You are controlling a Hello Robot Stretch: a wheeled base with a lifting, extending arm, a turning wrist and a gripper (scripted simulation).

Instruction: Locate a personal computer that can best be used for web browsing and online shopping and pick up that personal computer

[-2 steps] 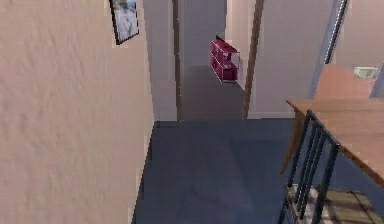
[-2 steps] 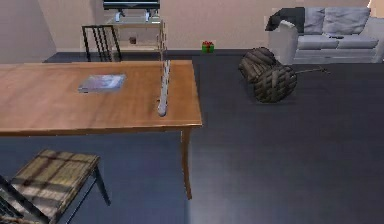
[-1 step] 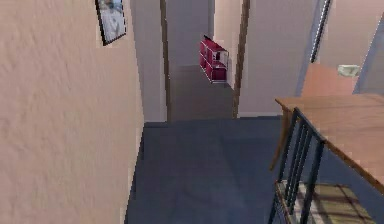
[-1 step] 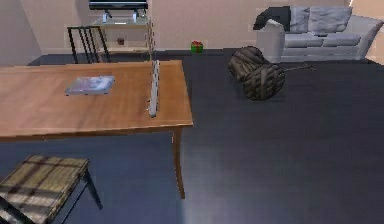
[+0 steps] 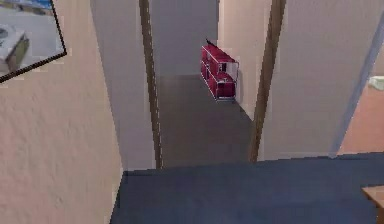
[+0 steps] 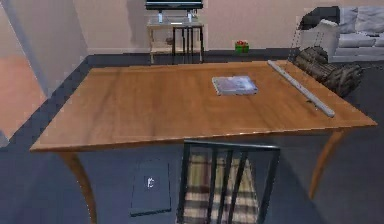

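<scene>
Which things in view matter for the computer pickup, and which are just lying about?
For the job: dark flat slab on the floor under the wooden table, possibly a closed laptop.
Lying about: flat booklet and grey bar on that table; chair; red cabinet.

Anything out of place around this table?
A dark flat slab lies on the floor under the wooden table, left of the chair: an odd spot, possibly a closed laptop. A long grey rod lies slantwise along the table's right side.
</scene>
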